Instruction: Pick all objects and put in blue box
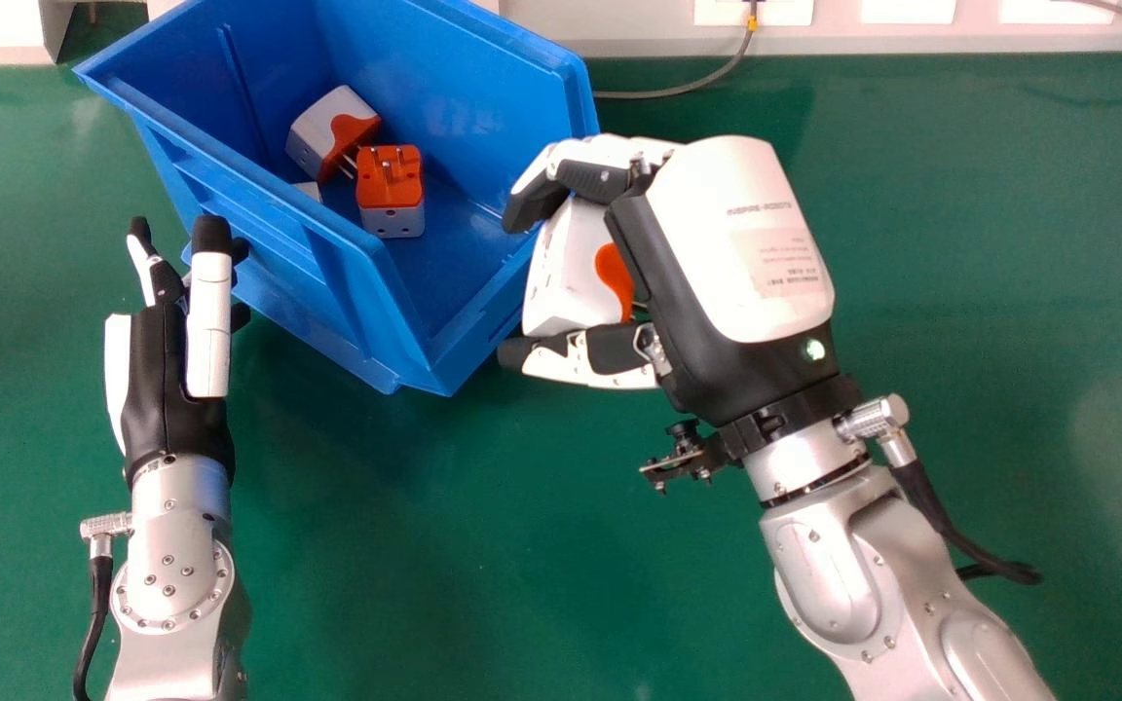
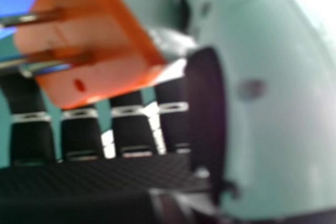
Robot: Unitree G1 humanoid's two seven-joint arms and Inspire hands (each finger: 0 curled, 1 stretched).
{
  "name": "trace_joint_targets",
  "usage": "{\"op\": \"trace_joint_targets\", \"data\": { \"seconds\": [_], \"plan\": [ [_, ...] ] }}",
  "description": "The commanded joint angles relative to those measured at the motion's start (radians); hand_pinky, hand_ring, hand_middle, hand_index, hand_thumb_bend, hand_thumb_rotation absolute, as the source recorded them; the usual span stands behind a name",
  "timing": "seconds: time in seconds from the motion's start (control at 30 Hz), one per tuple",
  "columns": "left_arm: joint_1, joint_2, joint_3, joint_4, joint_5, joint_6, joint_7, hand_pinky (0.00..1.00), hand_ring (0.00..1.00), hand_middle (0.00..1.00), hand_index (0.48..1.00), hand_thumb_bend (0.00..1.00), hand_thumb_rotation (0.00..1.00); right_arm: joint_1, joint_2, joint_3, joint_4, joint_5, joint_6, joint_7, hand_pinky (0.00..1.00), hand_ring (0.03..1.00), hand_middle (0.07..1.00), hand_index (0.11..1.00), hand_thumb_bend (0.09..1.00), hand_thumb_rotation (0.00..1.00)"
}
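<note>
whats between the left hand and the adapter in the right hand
In the head view, the near end of the blue box lies between the left hand and the held adapter.

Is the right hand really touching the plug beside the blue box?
Touching. The head view shows the right hand with fingers curled against the plug and thumb against its opposite side.

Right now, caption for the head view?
Right hand grips a white-and-orange plug adapter beside the blue box holding similar adapters.
</note>
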Motion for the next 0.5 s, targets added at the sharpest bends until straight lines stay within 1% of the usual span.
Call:
{"op": "trace_joint_targets", "data": {
  "seconds": [0.0,0.1,0.27,0.37,0.47],
  "plan": [
    [-0.018,-0.001,-0.004,-0.005,0.006,-0.014,0.003,0.85,0.90,0.85,0.934,0.98,1.00,-0.044,0.005,-0.014,-0.020,0.003,-0.023,-0.035,0.36,0.473,0.527,0.509,0.499,0.00],
    [-0.021,-0.002,-0.004,0.003,0.006,-0.016,0.005,0.85,0.90,0.85,0.934,0.98,1.00,-0.070,0.005,-0.015,-0.004,-0.001,-0.026,-0.047,0.36,0.473,0.527,0.509,0.499,0.00],
    [-0.022,-0.006,-0.006,0.004,0.004,-0.019,0.004,0.85,0.90,0.85,0.934,0.98,1.00,-0.196,0.027,-0.017,0.053,-0.001,-0.012,-0.050,0.35,0.459,0.520,0.515,0.499,0.00],
    [-0.026,-0.004,-0.004,0.013,0.002,-0.022,0.002,0.85,0.90,0.85,0.934,0.98,1.00,-0.288,0.052,-0.009,0.142,0.002,-0.013,-0.072,0.35,0.458,0.518,0.517,0.499,0.00],
    [-0.026,-0.005,-0.003,0.016,0.000,-0.024,0.001,0.85,0.90,0.85,0.934,0.98,1.00,-0.415,0.078,-0.004,0.312,0.034,-0.048,-0.090,0.35,0.459,0.516,0.519,0.499,0.00]
  ]
}}
